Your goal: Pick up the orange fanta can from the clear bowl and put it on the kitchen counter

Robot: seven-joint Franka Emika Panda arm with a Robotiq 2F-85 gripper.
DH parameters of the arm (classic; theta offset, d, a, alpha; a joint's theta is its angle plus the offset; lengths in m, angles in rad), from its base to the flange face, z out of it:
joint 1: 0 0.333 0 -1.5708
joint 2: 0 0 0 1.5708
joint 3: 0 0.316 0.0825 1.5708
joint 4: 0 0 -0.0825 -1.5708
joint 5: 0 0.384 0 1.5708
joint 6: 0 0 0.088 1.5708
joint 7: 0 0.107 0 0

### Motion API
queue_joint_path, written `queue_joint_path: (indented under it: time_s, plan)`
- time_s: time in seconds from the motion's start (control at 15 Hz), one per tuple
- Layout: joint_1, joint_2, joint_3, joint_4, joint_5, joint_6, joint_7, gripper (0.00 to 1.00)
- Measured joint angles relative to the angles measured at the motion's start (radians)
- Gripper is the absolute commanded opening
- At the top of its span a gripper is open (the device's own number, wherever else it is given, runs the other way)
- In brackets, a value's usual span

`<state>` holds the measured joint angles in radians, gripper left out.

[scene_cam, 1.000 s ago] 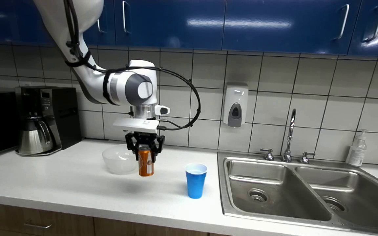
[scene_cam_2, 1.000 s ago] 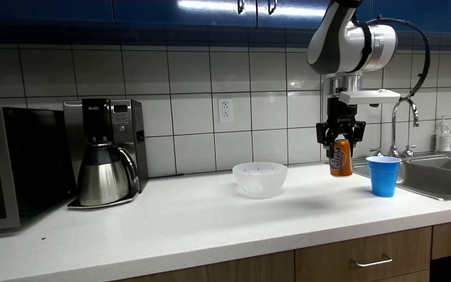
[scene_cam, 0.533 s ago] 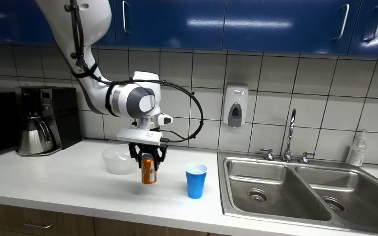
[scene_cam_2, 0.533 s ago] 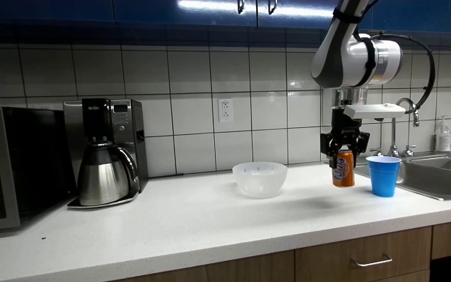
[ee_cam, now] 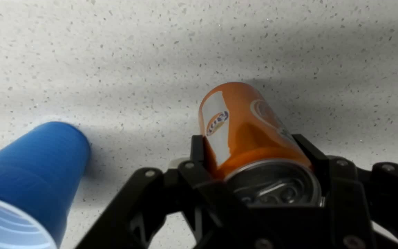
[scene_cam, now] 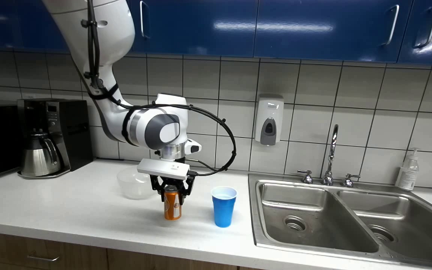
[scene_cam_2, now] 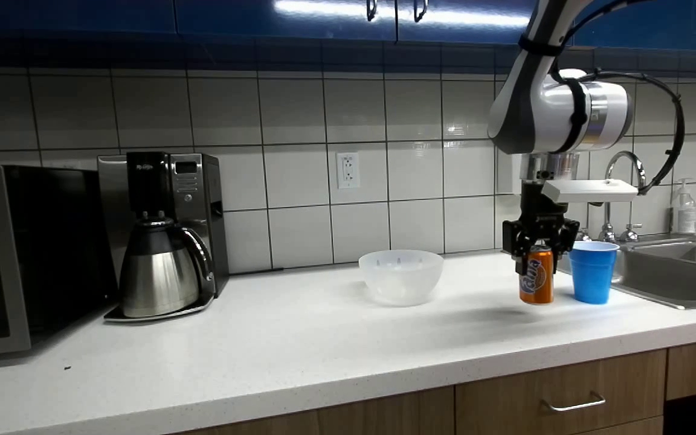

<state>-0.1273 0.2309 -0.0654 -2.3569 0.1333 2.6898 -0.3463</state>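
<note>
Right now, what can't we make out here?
Can: base contact with the counter; its body hides the underside in the wrist view, any gap too small in both exterior views.
Cup: floor, hidden by its wall in both exterior views; rim partly cut off by the wrist view's edge.
Bowl: right rim, behind the mount in an exterior view.
Bottle: label, too small, both exterior views.

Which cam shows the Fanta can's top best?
Wrist view: close and from above, it shows most of the metal top, with the pincer hiding part of its edge. Both exterior views catch the can from the side, with only a sliver of its top.
</note>
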Motion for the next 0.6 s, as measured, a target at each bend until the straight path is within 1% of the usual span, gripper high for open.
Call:
queue_joint_path:
  time_s: [0.6]
  plan:
    - [-0.049, 0.01, 0.029, -0.039, 0.039, 0.037, -0.07, 0.38]
